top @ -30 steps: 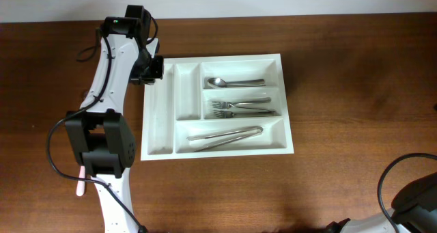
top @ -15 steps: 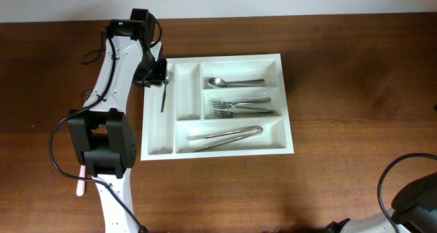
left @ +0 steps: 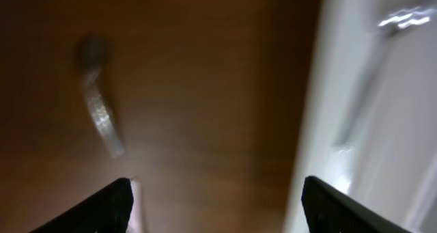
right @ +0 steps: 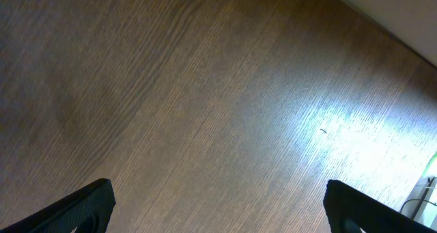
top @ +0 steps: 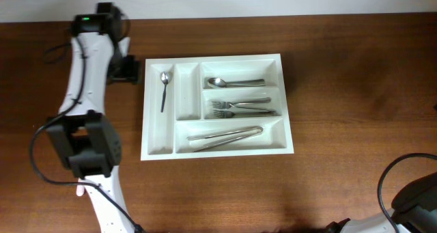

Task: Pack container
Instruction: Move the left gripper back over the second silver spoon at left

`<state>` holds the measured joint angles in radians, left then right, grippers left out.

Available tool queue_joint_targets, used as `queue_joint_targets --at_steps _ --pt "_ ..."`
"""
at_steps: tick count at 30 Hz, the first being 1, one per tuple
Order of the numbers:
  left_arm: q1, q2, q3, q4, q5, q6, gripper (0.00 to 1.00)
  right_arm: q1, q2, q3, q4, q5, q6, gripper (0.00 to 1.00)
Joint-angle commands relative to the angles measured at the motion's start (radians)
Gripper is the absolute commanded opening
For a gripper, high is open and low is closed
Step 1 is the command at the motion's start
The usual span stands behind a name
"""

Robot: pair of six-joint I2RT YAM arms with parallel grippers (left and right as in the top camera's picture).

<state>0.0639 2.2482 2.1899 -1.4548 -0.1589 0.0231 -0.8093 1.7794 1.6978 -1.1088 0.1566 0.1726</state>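
The container (top: 287,113), a white cutlery tray, lies mid-table. A small spoon (top: 164,89) rests in its leftmost narrow compartment, and the narrow one beside it holds nothing. In the long compartments lie a spoon (top: 235,83), forks (top: 242,108) and tongs (top: 225,136). My left gripper (top: 131,70) hovers over bare wood just left of the tray's top-left corner. The blurred left wrist view shows that gripper (left: 217,207) open and holding nothing, with the tray rim (left: 311,124) at right. My right gripper (right: 218,206) stands open over bare wood.
The left arm (top: 89,62) reaches along the table's left side from its base (top: 89,147). A pink object (top: 80,183) lies by that base. The right arm's base and cable (top: 410,195) fill the bottom right corner. A pale wall edges the table's back.
My left gripper opened and let the small spoon go into the tray's leftmost compartment. It then drew back to the left, off the tray. The right gripper has not moved.
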Motion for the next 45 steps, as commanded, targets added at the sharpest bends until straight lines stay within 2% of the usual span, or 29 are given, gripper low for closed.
queue_joint_targets --at_steps 1,12,16,18,22,28,38,45 --pt "0.077 -0.032 0.015 -0.016 -0.066 0.046 0.82 -0.003 0.001 -0.008 0.002 0.005 0.003 0.99" --pt "0.247 -0.031 -0.035 0.061 -0.065 0.055 0.87 -0.003 0.001 -0.008 0.002 0.005 0.003 0.99" --pt "0.253 -0.030 -0.072 0.117 -0.018 0.169 0.87 -0.003 0.001 -0.008 0.002 0.005 0.003 0.99" --pt "0.253 -0.030 -0.087 0.155 -0.014 0.188 0.95 -0.003 0.001 -0.008 0.002 0.005 0.003 0.99" --pt "0.258 -0.025 -0.107 0.209 0.039 0.188 1.00 -0.003 0.001 -0.008 0.002 0.005 0.003 0.99" --pt "0.285 -0.016 -0.111 0.208 0.190 0.180 0.99 -0.003 0.001 -0.008 0.002 0.005 0.003 0.99" --pt "0.338 0.055 -0.111 0.181 0.185 0.174 0.99 -0.003 0.001 -0.008 0.002 0.005 0.003 0.99" --pt "0.338 0.095 -0.111 0.179 0.123 0.173 0.99 -0.003 0.001 -0.008 0.002 0.005 0.003 0.99"
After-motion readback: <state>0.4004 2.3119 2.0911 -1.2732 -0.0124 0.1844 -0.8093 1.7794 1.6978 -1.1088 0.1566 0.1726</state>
